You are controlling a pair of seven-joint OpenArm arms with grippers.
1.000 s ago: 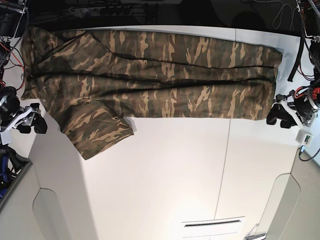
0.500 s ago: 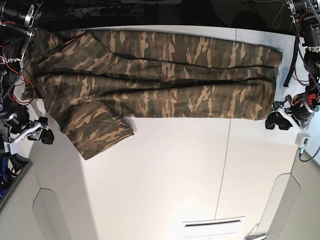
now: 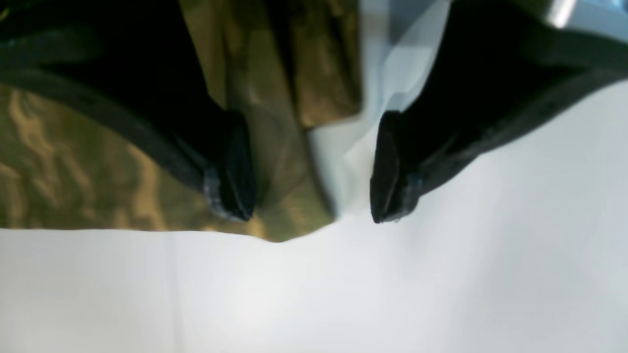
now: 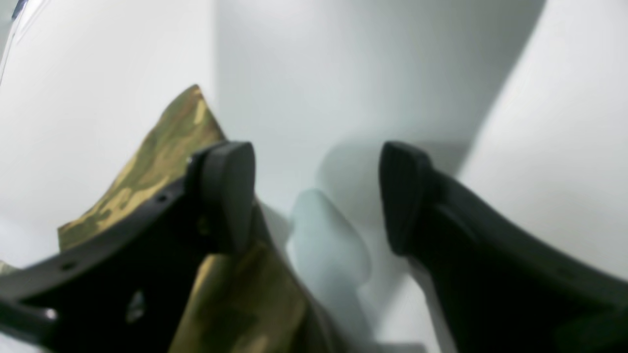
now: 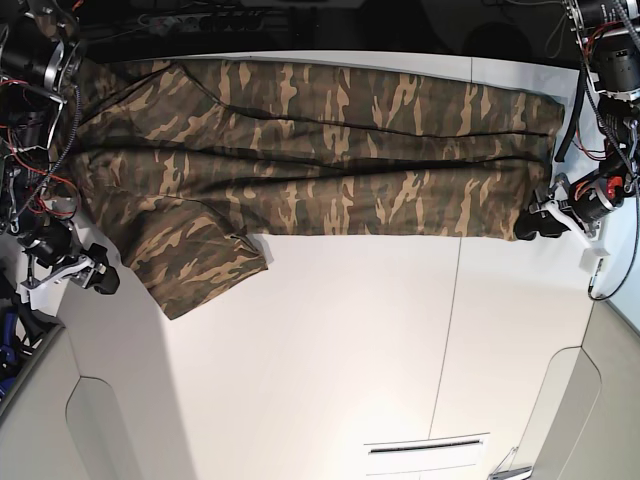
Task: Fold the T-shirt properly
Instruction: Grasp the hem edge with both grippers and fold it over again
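We see one T-shirt (image 5: 300,150), spread flat across the far half of the white table (image 5: 350,350). Two grippers: left gripper (image 5: 543,222) at the shirt's hem corner, right gripper (image 5: 85,278) beside the sleeve, both spread wide, holding nothing. Dark cabling behind.

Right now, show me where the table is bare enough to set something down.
Free: the wide white table in front of the T-shirt, between its sleeve and the left gripper. Crowded: the far strip under the shirt, and both ends, where the right gripper also waits.
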